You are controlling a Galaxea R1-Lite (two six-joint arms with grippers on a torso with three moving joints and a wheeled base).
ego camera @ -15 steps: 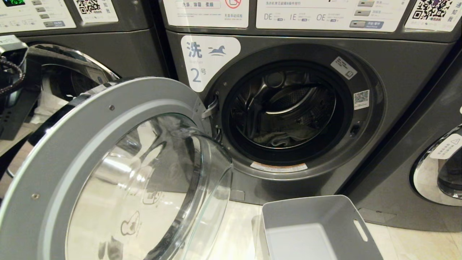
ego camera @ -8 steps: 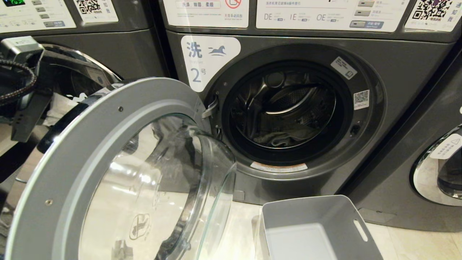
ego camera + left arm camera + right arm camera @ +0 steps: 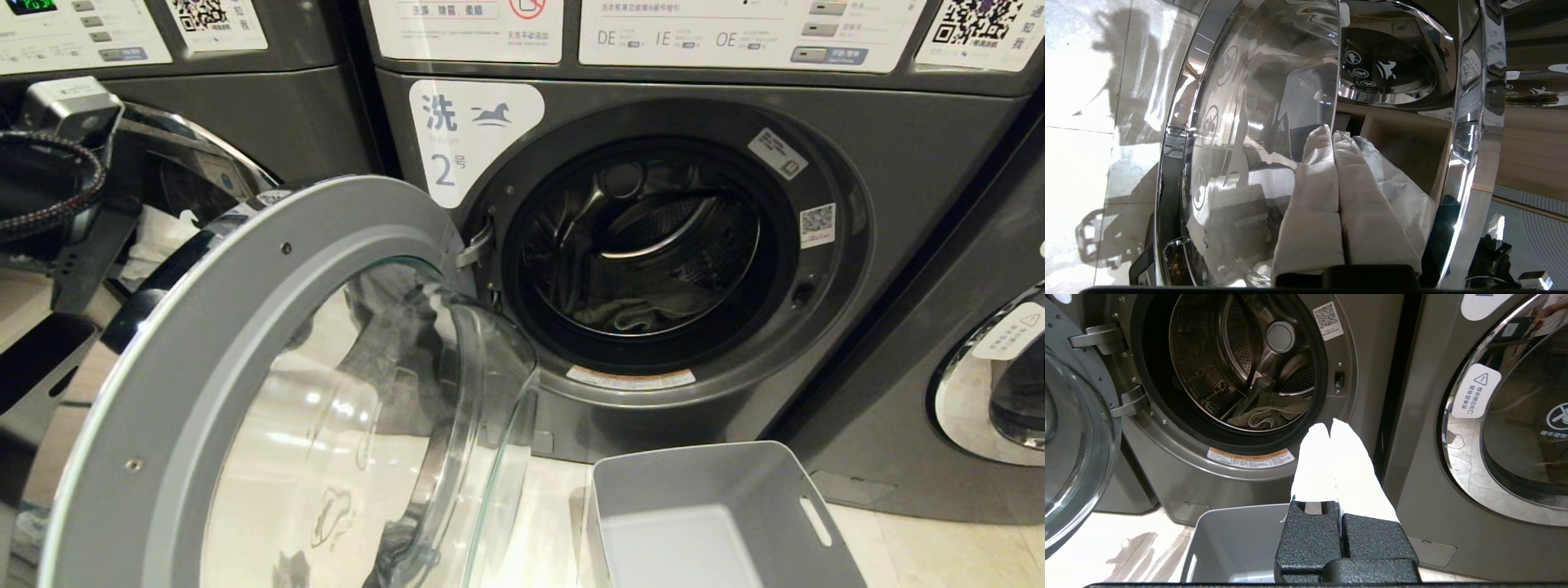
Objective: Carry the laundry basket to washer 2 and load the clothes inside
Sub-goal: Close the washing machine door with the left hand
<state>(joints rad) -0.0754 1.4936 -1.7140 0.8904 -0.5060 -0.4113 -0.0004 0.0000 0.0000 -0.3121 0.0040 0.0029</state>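
Washer 2 [image 3: 898, 163], dark grey with a blue "2" label [image 3: 469, 135], has its round glass door [image 3: 245, 269] swung out to the left. The clothes [image 3: 624, 313] lie in the bottom of the drum, also seen as a grey-green bundle [image 3: 1267, 414]. The grey laundry basket [image 3: 718, 482] stands on the floor below the opening with nothing in it. My left arm [image 3: 73, 163] is behind the door, and the left gripper [image 3: 1332, 132] is shut, its white-wrapped tips against the door's outer glass. The right gripper [image 3: 1330, 426] hangs shut over the basket [image 3: 1229, 535], holding nothing.
A like washer [image 3: 245, 122] stands to the left, behind the open door. Another washer with a shut chrome-ringed door [image 3: 996, 384] stands at the right. The floor is pale tile [image 3: 939, 547].
The left arm has moved to the right behind the door, and the door has swung a little to the right, towards the drum opening. Basket, clothes and right gripper have not moved.
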